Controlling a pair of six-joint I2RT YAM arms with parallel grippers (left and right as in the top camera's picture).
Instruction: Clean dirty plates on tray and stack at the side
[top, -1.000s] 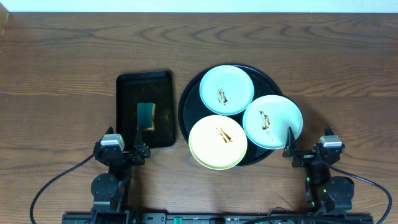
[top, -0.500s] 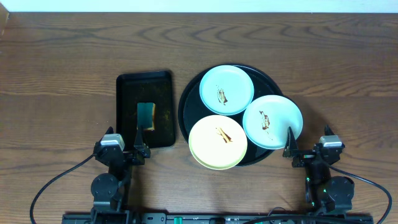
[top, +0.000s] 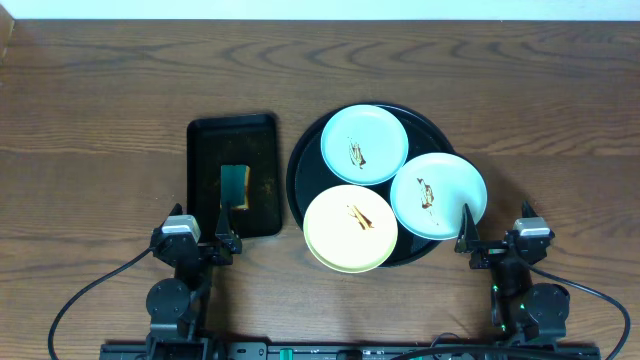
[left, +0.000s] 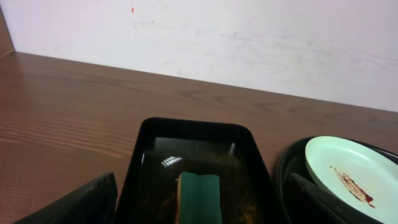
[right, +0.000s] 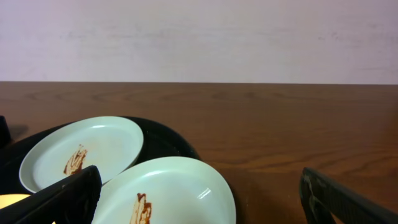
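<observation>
Wooden table (top: 100, 80): three smeared plates (top: 364, 143) on a round tray (top: 296, 175); left gripper (top: 200, 240) and right gripper (top: 495, 240) both spread wide, empty.

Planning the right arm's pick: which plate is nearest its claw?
The blue-green plate at the tray's right edge; the other blue-green one sits farther back, the yellow one farther left.

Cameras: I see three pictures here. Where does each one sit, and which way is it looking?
Overhead: fixed above the table, looking straight down on the round tray, rectangular tray, left end effector and right end effector.
Left wrist: on the left arm, looking low across the table toward the wall; shows the sponge and its own fingers.
Right wrist: on the right arm, facing likewise; shows two blue-green plates and its own fingers.
Shared: both wrist views catch the round tray.
</observation>
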